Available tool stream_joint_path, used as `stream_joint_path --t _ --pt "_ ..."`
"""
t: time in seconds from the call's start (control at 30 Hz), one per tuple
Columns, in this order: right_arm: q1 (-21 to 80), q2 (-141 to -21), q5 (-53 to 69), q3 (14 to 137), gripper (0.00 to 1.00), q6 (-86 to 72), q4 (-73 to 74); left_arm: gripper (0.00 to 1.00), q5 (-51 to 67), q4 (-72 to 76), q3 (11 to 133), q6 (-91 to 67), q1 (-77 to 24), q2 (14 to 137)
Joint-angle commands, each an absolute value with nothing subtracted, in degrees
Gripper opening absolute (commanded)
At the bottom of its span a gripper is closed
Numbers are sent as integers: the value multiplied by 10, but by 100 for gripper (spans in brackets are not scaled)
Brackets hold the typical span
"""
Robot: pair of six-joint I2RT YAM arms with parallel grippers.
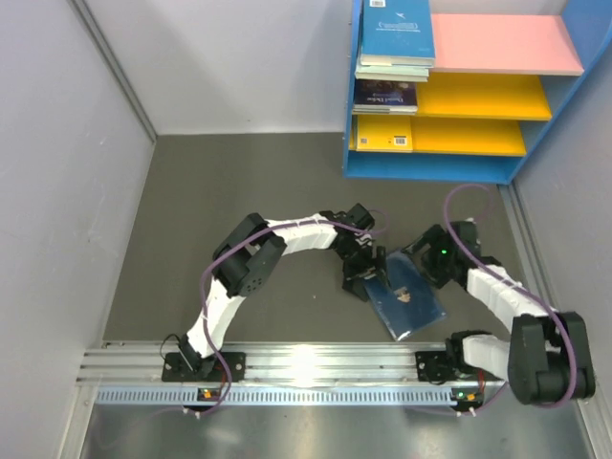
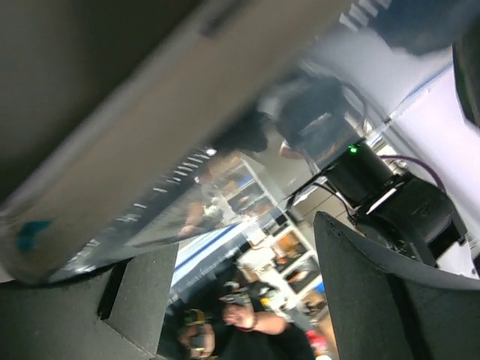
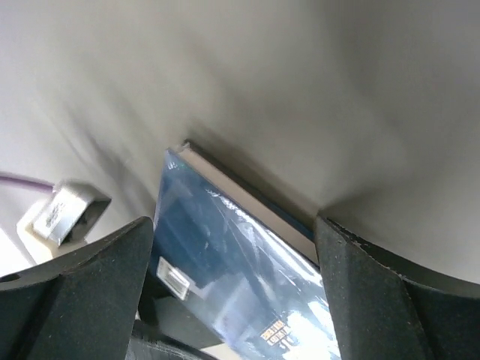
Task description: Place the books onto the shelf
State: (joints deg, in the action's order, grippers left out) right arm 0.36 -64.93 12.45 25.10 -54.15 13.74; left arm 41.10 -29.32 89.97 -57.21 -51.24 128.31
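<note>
**Me:** At my left gripper (image 2: pixel 247 244), the two fingers (image 2: pixel 142 300) stand apart. A glossy cover with a pale page edge fills the view just past them. I cannot tell whether they touch it.

**You:** And the right one?

**Me:** My right gripper (image 3: pixel 232 225) is spread wide too. A corner of the navy book (image 1: pixel 409 298) shows in the gap beyond the tips.

**You:** Where does that book lie?

**Me:** On the dark floor (image 1: pixel 239 182) between my two arms, with one gripper at each far corner, well apart from the shelf (image 1: pixel 421 170).

**You:** What is on the shelf?

**Me:** It stands at the far right. Teal-blue books (image 1: pixel 397 29) are stacked at the left end of the pink top board. A purple book (image 1: pixel 384 96) is on the upper yellow board and a yellow-orange book (image 1: pixel 382 132) on the lower one.
</note>
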Motion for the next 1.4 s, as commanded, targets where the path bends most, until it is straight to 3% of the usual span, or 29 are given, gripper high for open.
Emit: stream_joint_path --t 0.0,0.13,0.23,0.4,0.63,0.83,0.93,1.03,1.17,1.2,1.3,1.37 --pt "170 -721 204 250 86 -709 161 77 318 -263 861 -533 -455 1287" --pt "290 -821 207 350 86 -739 149 77 299 -273 824 -503 -370 1248" --pt "306 -849 193 404 86 -716 157 76 294 -286 818 -485 -322 1228" --pt "269 -866 184 420 86 -644 184 76 273 -334 808 -445 -302 1198" --pt "201 -822 124 397 89 -530 273 77 279 -341 699 -425 -303 1129" --pt "189 -791 109 344 90 -504 275 82 182 -403 654 -368 -303 1082" --pt "193 -812 125 321 88 -504 224 88 155 -378 643 -348 -303 1088" --pt "223 -859 179 305 87 -513 82 92 201 -291 623 -332 -326 1108" --pt "325 -975 272 318 86 -562 -112 95 326 -150 632 -334 -415 1158" --pt "339 -1024 291 325 84 -577 -146 95 408 -102 623 -381 -430 1165" --pt "369 -1070 335 311 80 -632 -277 99 459 65 607 -465 -462 1162" --pt "367 -1057 337 303 78 -627 -273 98 475 70 608 -478 -461 1157"
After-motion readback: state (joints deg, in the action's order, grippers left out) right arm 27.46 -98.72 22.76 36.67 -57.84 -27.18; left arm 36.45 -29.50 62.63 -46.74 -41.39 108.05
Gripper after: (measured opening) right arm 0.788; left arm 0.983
